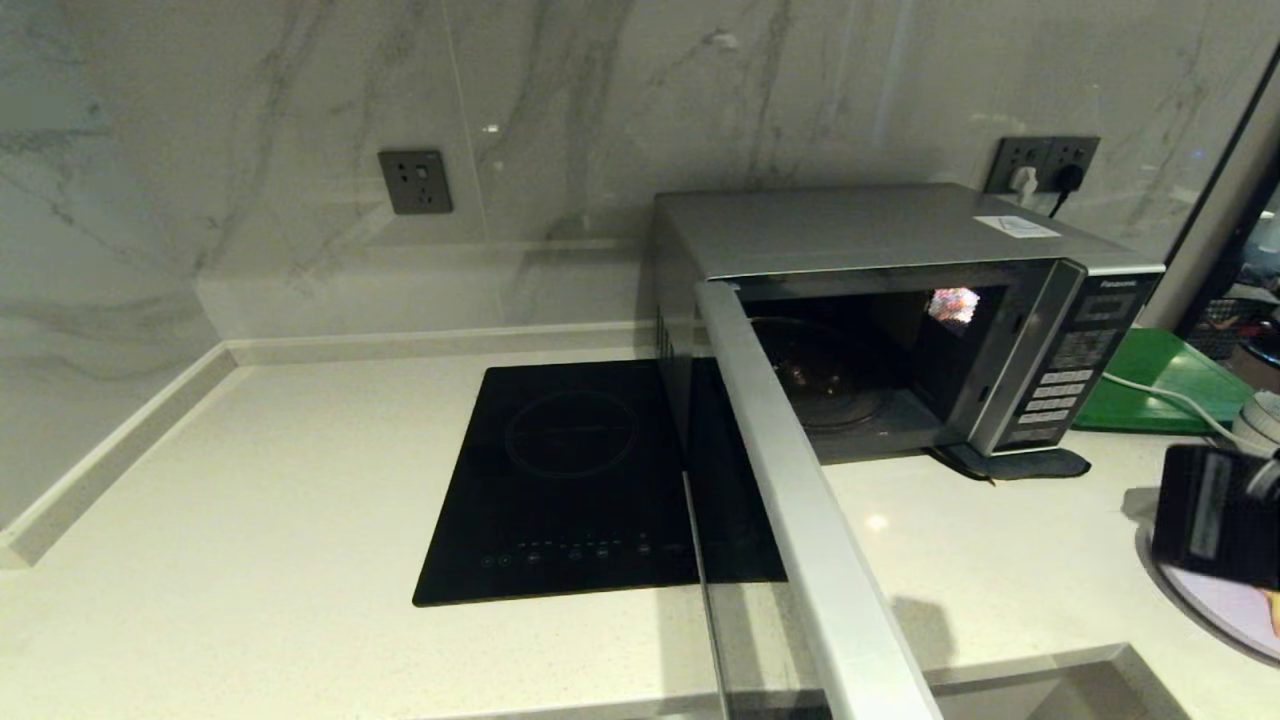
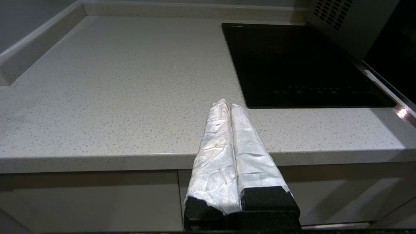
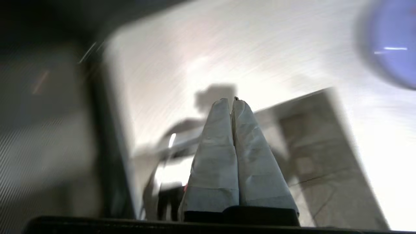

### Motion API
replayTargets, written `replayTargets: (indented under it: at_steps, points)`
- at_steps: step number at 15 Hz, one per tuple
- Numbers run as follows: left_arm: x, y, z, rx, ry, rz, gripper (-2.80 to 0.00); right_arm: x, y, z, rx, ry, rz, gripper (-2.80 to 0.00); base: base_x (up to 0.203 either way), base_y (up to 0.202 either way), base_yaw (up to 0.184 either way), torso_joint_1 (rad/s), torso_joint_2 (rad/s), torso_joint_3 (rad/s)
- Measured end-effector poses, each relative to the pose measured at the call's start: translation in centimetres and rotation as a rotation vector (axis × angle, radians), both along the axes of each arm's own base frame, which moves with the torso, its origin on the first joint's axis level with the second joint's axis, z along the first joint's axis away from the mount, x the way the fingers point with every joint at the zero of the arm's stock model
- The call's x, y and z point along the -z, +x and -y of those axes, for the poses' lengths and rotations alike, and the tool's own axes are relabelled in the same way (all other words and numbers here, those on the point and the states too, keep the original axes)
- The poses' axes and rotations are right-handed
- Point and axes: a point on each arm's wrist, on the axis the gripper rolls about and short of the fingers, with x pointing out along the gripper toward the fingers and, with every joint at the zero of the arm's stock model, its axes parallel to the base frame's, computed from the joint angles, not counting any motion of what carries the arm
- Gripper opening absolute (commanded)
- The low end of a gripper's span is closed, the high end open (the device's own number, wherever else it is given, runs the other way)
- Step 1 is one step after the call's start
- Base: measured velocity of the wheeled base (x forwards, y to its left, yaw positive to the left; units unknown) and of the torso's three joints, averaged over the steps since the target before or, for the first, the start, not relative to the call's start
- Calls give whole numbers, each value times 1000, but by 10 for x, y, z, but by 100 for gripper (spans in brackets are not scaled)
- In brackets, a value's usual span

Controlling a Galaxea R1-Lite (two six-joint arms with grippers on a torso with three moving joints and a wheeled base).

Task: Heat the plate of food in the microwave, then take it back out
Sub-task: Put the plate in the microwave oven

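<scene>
Boxy silver microwave (image 1: 900, 250) door open, cavity empty; round pale lilac plate of food (image 1: 1235, 612) on counter. Right gripper (image 3: 232, 101) jaws pressed together, empty, beside it; left gripper (image 2: 227, 105) parked, jaws pressed together. Risk: arm swinging into open door.

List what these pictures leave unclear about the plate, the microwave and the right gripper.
- Plate of food: head view shows only a sliver at the right edge, behind the right arm; the food is barely visible.
- Plate, right wrist view: a lilac smear from motion blur.
- Microwave cavity: dark; the open door partly blocks it.
- Right gripper: shut and empty; its surroundings are blurred.
</scene>
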Motion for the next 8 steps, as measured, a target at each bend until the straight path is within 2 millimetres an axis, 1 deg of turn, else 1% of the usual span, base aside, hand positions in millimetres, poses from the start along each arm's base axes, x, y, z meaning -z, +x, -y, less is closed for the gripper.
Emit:
replayTargets:
  at_steps: [2, 4, 6, 8]
  points:
    - [0, 0, 0, 1, 0, 0, -280, 2, 23, 21, 234, -35, 30, -280, 0, 0, 0, 0, 0, 0]
    - [0, 0, 0, 0, 0, 0, -280, 1, 40, 46, 400, -56, 34, -280, 0, 0, 0, 0, 0, 0]
    - [0, 0, 0, 0, 0, 0, -280, -4, 54, 74, 523, -79, 54, -280, 0, 0, 0, 0, 0, 0]
    - [0, 0, 0, 1, 0, 0, -280, -11, 65, 109, 602, -81, 91, -280, 0, 0, 0, 0, 0, 0]
